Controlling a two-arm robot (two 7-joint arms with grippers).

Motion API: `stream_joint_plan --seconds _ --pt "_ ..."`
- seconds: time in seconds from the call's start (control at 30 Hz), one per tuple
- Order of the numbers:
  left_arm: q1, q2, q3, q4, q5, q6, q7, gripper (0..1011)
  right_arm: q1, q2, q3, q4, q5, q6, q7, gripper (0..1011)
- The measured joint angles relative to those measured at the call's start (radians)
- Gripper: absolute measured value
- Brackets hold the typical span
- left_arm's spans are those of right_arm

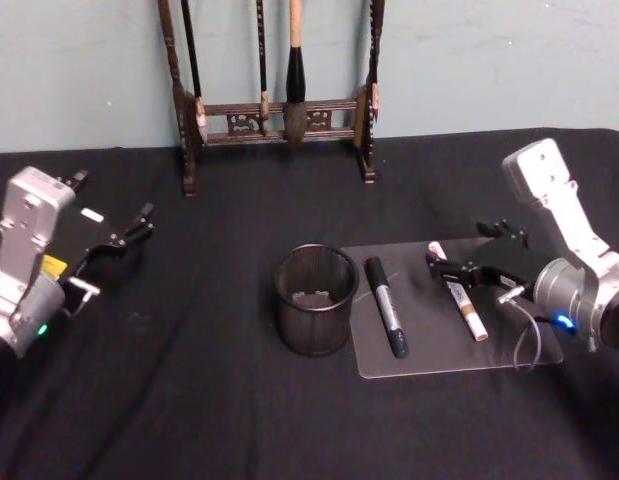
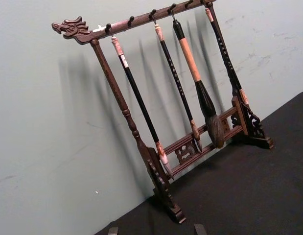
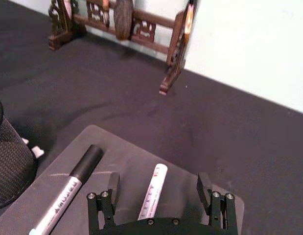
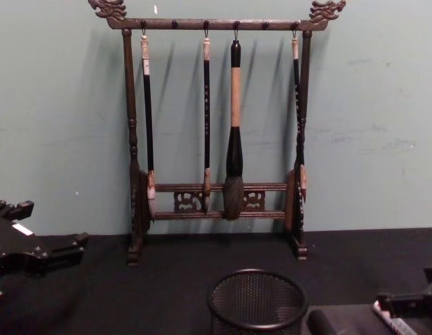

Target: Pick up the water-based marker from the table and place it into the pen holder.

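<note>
Right gripper being held low over clear mat, fingers spread; water-based marker being straddled, lying on mat. Pen holder being kept just left of mat. Left gripper being parked far left, fingers apart.

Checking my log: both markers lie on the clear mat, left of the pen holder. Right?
Not quite: the head view shows the clear mat, with the black marker and white marker on it, right of the pen holder.
</note>
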Motion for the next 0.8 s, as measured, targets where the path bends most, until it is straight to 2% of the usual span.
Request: stream_joint_plan --seconds 0.17,0.8 --pt "0.0 0.0 0.0 0.0 0.0 0.0 0.0 1001 0.007 -0.022 -0.002 0.015 -0.013 0.033 -0.001 1002" --pt "0.0 0.0 0.0 0.0 0.0 0.0 0.0 1001 0.007 -0.064 0.01 0.053 -0.052 0.079 0.01 1002"
